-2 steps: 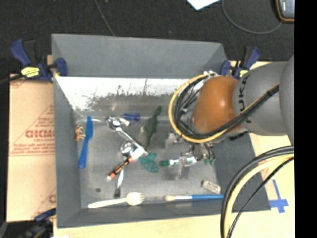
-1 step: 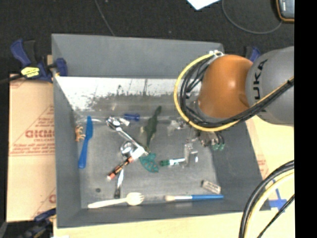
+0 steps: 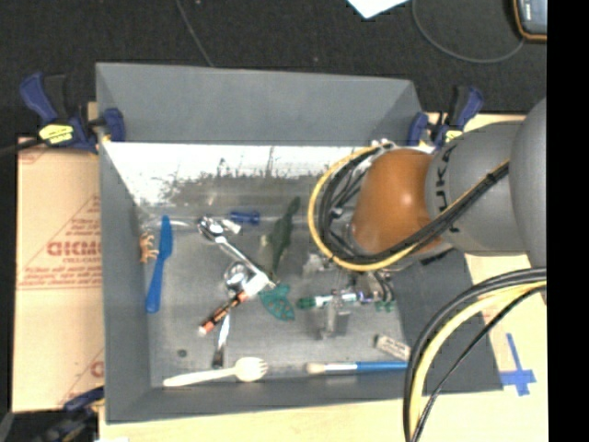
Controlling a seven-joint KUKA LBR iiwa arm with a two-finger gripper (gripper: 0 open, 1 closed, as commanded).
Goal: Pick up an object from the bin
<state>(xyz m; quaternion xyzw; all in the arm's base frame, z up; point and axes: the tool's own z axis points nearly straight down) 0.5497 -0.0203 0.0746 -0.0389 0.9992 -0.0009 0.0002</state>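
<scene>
My gripper (image 3: 333,311) hangs low over the bin floor, right of the middle, under the arm's orange cover. Just left of it lies a small teal-green plastic piece (image 3: 278,302), and a thin green-tipped stick (image 3: 311,300) reaches from that piece towards the gripper. Below the gripper, along the front wall, lies a blue-handled brush (image 3: 361,367). A small grey tag-like piece (image 3: 393,345) sits on the floor to its lower right.
A shiny metal utensil (image 3: 226,239), an orange-and-black pen (image 3: 221,313) and a dark green strip (image 3: 283,233) lie mid-bin. A blue plastic knife lies by the left wall, a white plastic fork (image 3: 217,373) at the front.
</scene>
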